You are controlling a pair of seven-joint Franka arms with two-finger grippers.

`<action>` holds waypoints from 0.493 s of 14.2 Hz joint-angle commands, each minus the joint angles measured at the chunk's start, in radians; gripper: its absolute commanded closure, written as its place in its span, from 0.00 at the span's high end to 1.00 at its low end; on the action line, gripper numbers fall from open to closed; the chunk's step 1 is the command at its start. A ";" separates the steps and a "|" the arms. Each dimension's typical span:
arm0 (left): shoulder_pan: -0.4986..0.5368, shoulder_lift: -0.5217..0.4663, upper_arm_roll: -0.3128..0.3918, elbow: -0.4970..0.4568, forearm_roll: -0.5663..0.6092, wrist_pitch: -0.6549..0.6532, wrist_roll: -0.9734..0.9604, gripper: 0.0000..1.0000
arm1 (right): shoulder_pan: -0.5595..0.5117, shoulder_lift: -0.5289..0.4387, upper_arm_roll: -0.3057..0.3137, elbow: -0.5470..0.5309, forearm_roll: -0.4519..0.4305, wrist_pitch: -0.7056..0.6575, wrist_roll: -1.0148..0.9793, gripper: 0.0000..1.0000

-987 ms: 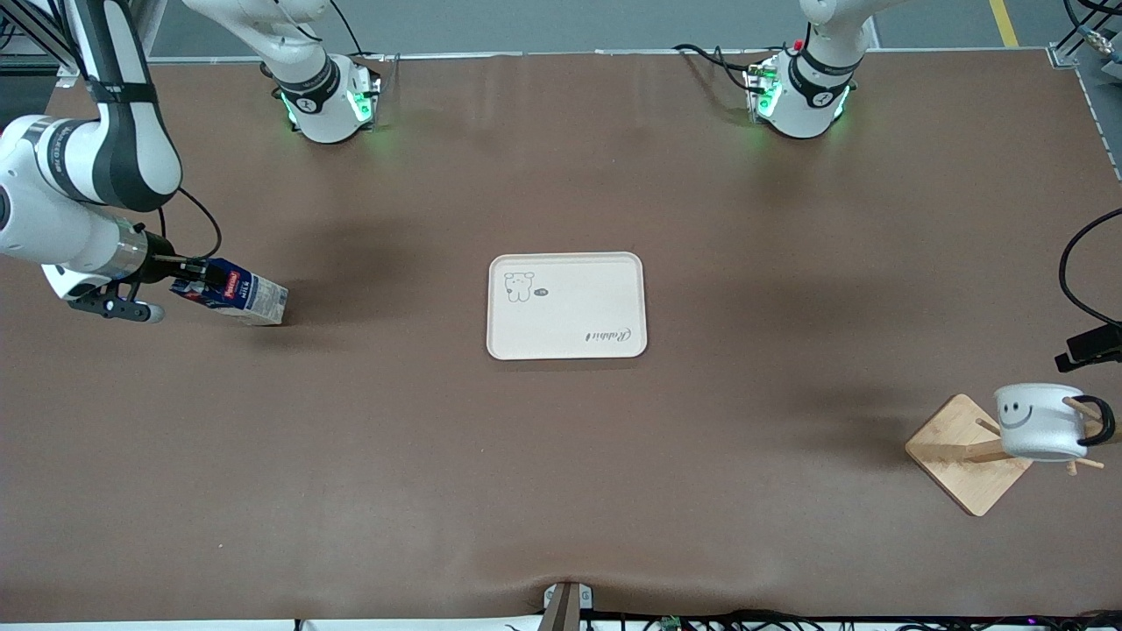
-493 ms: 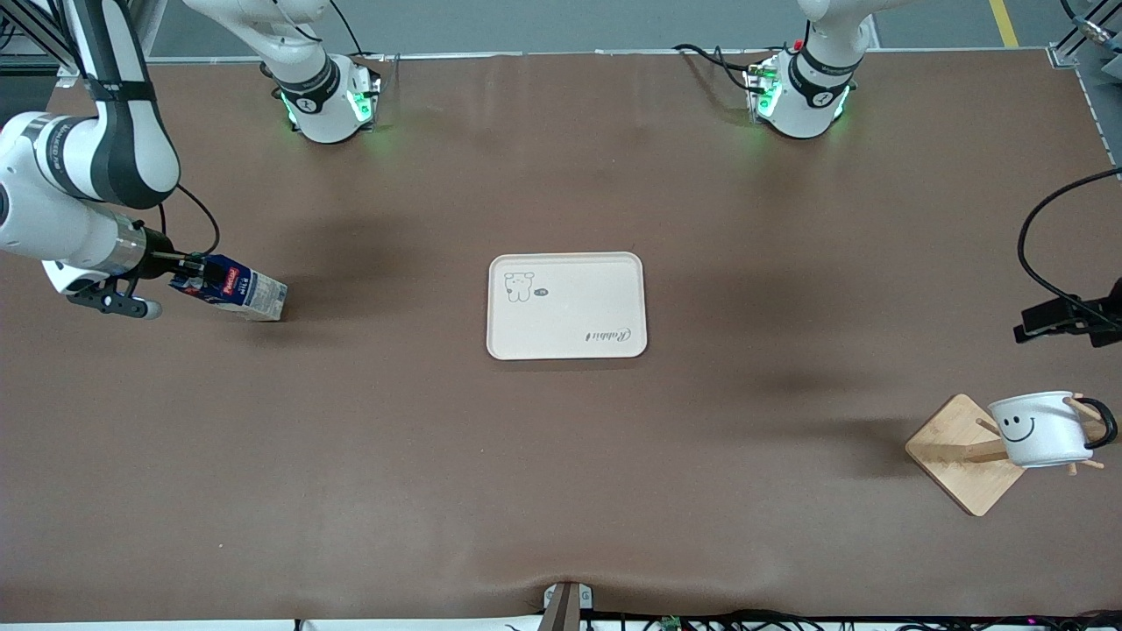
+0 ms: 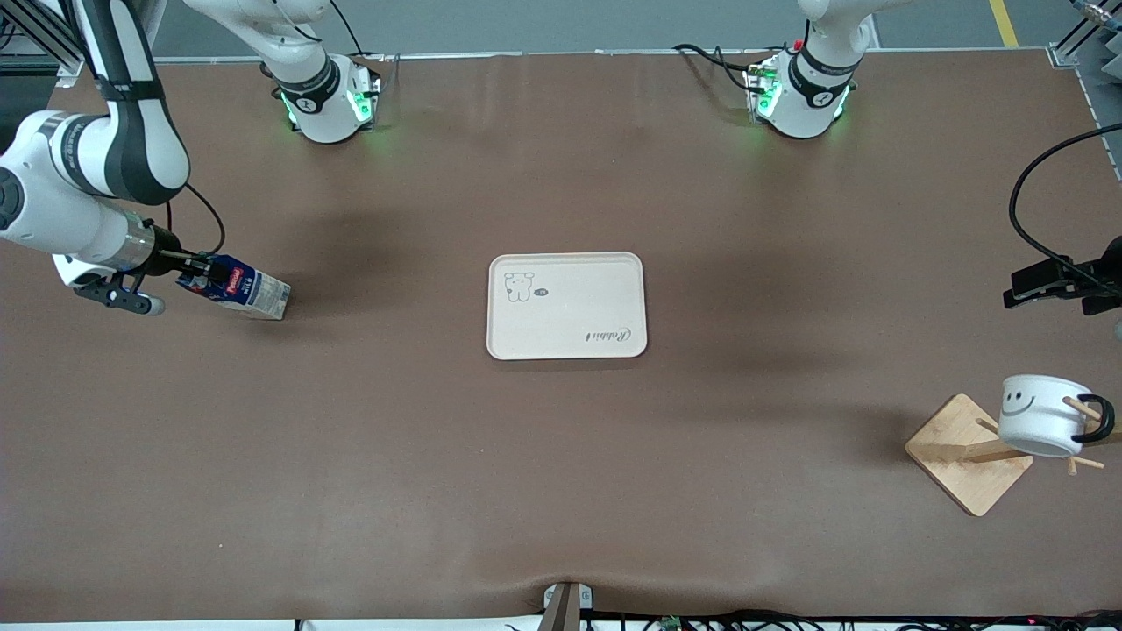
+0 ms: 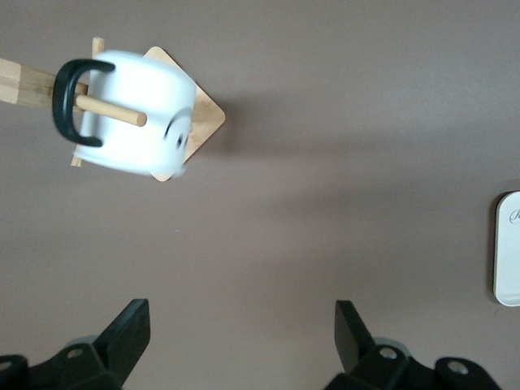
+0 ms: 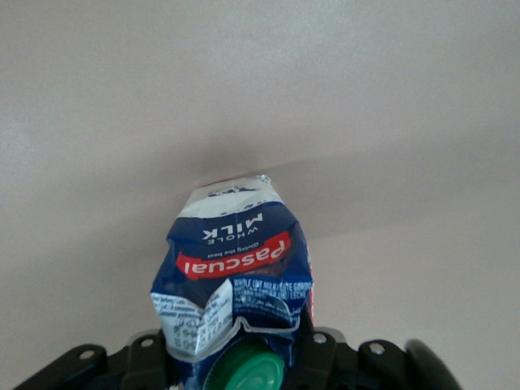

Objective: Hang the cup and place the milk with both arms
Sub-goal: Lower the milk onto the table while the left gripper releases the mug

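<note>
The white smiley cup [image 3: 1041,426] hangs by its black handle on a peg of the wooden rack [image 3: 967,454] near the left arm's end of the table. In the left wrist view the cup [image 4: 134,114] is on the peg. My left gripper [image 3: 1021,289] is open and empty in the air, away from the rack, and in the left wrist view [image 4: 241,333] it holds nothing. My right gripper [image 3: 195,265] holds the top of the dark blue milk carton [image 3: 245,294], which is tilted with its pale end low by the table. Its green cap [image 5: 244,367] sits between my fingers.
A cream tray [image 3: 566,305] with a bear print lies at the table's middle, and its edge shows in the left wrist view [image 4: 508,248]. A black cable loops above the left gripper. The arms' green-lit bases stand along the edge of the table farthest from the front camera.
The left gripper has drawn away from the hung cup, which swung a little on its peg. The right gripper has hardly moved with the milk carton.
</note>
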 commanded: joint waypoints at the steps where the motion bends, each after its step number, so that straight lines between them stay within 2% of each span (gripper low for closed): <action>1: 0.005 -0.038 -0.009 -0.008 0.016 -0.017 -0.008 1.00 | -0.019 -0.026 0.017 -0.065 -0.011 0.068 0.011 0.56; 3: 0.005 -0.061 -0.026 -0.009 0.014 -0.033 -0.008 1.00 | -0.018 -0.027 0.017 -0.064 -0.011 0.066 0.011 0.59; 4: 0.007 -0.066 -0.026 -0.008 0.014 -0.045 -0.007 1.00 | -0.018 -0.026 0.017 -0.061 -0.013 0.066 0.011 0.66; 5: 0.007 -0.078 -0.026 -0.009 0.013 -0.057 -0.005 1.00 | -0.019 -0.026 0.017 -0.060 -0.013 0.066 0.011 0.84; 6: 0.004 -0.095 -0.026 -0.017 0.013 -0.074 -0.005 1.00 | -0.018 -0.027 0.017 -0.060 -0.013 0.065 0.011 0.97; 7: -0.007 -0.107 -0.022 -0.025 0.011 -0.097 -0.014 1.00 | -0.018 -0.027 0.017 -0.060 -0.013 0.060 0.011 1.00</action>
